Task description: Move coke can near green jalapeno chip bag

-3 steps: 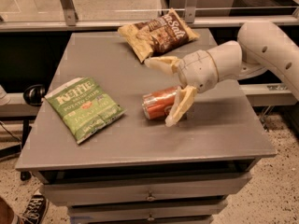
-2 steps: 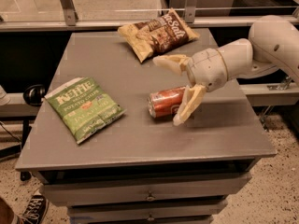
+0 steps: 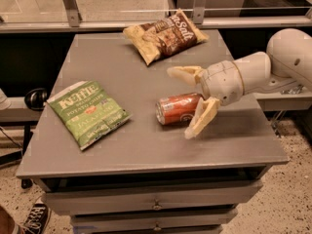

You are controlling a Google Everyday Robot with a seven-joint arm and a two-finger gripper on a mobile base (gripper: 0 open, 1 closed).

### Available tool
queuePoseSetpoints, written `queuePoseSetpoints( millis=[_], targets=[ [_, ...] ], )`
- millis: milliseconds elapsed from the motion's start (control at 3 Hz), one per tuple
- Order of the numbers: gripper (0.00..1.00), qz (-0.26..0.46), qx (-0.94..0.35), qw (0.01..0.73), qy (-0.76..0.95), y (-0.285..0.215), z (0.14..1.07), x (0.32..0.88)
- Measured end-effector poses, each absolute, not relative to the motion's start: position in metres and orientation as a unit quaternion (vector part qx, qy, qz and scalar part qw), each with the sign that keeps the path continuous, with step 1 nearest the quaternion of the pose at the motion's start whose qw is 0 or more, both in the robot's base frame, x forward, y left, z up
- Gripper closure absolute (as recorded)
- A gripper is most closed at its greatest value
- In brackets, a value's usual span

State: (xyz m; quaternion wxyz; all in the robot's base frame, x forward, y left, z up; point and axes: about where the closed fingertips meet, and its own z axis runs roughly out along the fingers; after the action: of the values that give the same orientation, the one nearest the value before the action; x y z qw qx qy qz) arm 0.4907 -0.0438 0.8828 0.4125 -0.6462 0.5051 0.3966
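The coke can (image 3: 175, 112) lies on its side on the grey table (image 3: 146, 150), right of the middle, with its silver top facing left. The green jalapeno chip bag (image 3: 87, 112) lies flat at the table's left front, well apart from the can. My gripper (image 3: 178, 104) reaches in from the right and is open. One finger (image 3: 185, 73) is behind the can and the other finger (image 3: 201, 118) is in front of its right end. The fingers straddle the can without closing on it.
A yellowish-tan and brown chip bag (image 3: 163, 35) lies at the table's back, behind the can. The table has drawers below its front edge (image 3: 156, 204). A shoe (image 3: 34, 218) shows on the floor at the lower left.
My gripper and arm have drawn back to the right. The can has shifted slightly right with them and still lies on its side between the open fingers.
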Motion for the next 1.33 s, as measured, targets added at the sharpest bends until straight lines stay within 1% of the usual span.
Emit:
queuePoseSetpoints(
  millis=[667, 1333],
  targets=[
    [0.0, 0.398, -0.629, 0.421, 0.518, -0.054, 0.87, 0.491],
    [0.0, 0.411, -0.617, 0.436, 0.51, -0.047, 0.86, 0.495]
  ],
)
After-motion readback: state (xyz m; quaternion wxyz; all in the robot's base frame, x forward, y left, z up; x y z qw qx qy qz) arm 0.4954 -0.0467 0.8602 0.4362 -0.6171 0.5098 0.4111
